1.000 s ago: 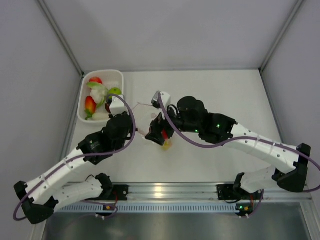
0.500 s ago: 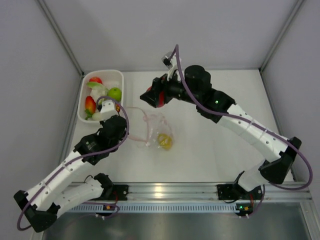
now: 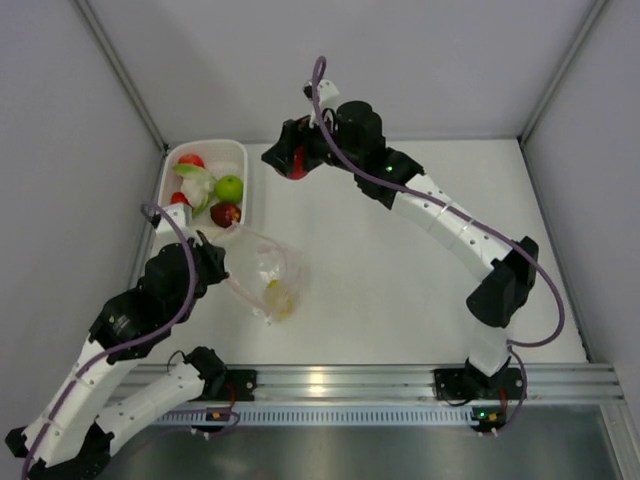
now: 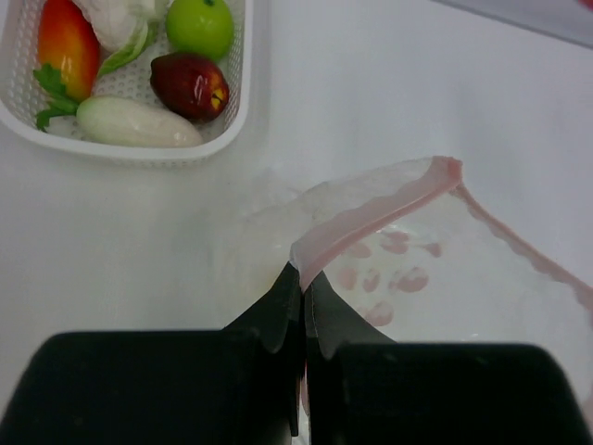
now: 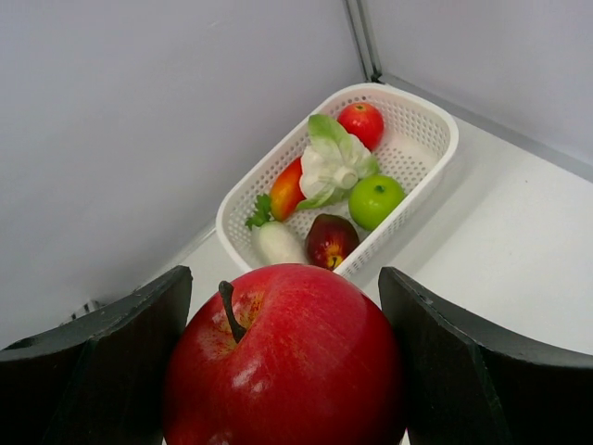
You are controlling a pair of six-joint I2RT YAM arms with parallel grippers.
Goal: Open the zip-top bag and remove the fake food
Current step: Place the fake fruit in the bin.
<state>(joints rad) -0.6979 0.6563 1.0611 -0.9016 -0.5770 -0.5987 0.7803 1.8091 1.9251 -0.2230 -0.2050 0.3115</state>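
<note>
Apple carried to the back, bag dragged left.
The right pincer (image 3: 287,160), clamped around a red apple (image 5: 283,366), has swung from the middle of the bench (image 3: 400,290) to just right of the basket (image 3: 210,143). The left pincer (image 4: 303,283), pressed together on the pink strip of the bag (image 3: 262,265), has pulled it toward the near left. A yellow piece (image 3: 279,297) lies inside.
</note>
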